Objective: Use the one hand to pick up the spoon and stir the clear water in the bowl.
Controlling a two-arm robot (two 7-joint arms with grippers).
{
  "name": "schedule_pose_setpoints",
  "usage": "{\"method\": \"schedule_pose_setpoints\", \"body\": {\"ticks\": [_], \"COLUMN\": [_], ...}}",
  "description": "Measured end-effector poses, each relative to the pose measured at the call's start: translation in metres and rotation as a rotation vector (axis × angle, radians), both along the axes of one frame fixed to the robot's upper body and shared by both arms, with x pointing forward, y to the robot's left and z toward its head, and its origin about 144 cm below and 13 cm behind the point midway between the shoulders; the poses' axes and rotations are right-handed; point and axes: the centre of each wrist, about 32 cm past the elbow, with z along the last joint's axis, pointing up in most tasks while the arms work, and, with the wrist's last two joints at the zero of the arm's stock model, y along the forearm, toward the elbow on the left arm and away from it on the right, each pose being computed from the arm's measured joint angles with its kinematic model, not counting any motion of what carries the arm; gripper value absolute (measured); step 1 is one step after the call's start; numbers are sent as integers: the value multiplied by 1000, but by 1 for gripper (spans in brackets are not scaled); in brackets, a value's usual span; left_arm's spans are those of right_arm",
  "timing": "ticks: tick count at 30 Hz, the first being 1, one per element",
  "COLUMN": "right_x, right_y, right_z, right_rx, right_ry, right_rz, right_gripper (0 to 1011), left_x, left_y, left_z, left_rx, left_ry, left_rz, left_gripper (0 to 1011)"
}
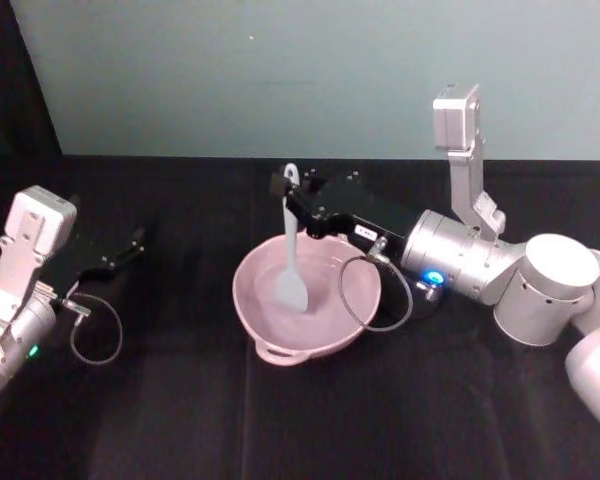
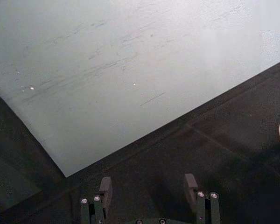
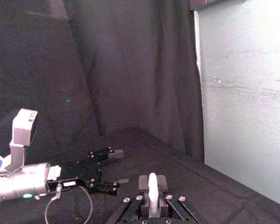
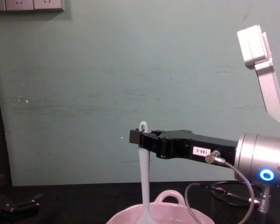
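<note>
1. The spoon [image 1: 291, 250] is pinched near its holed tip between the pressed jaws of the right gripper [image 1: 291, 195], which is held above the far rim of the bowl [image 1: 245, 312]; this high grasp is judged to keep the gripper out of the water
2. The spoon is hung almost upright, and its flat head is lowered inside the bowl, seemingly into the clear water [image 1: 320, 300], so that stirring can be done by small circles
3. The left gripper [image 1: 130, 243] is parked well to the left of the bowl, its jaws spread and empty, because one hand is enough here
</note>
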Motion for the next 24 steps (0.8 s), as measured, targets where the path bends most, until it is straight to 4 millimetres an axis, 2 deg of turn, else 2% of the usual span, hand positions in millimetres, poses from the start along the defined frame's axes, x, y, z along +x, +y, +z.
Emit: {"method": "schedule_pose_setpoints", "body": {"ticks": [5, 13, 20, 24], "right_x": [4, 23, 29, 26], "right_y": [4, 9, 1, -11], "right_z": [-5, -6, -5, -4], "right_rx": [19, 52, 58, 55], "right_ry": [10, 4, 2, 0], "right_rz": [6, -19, -54, -87], "right_gripper": [110, 110, 110, 110], "left_x": [0, 0, 0, 0], "left_y": [0, 0, 0, 0], "left_z": [0, 0, 0, 0], "left_rx": [0, 0, 0, 0], "left_ry": [0, 0, 0, 0], "left_rz": [0, 0, 0, 0], "left_gripper": [1011, 1011, 1011, 1011]}}
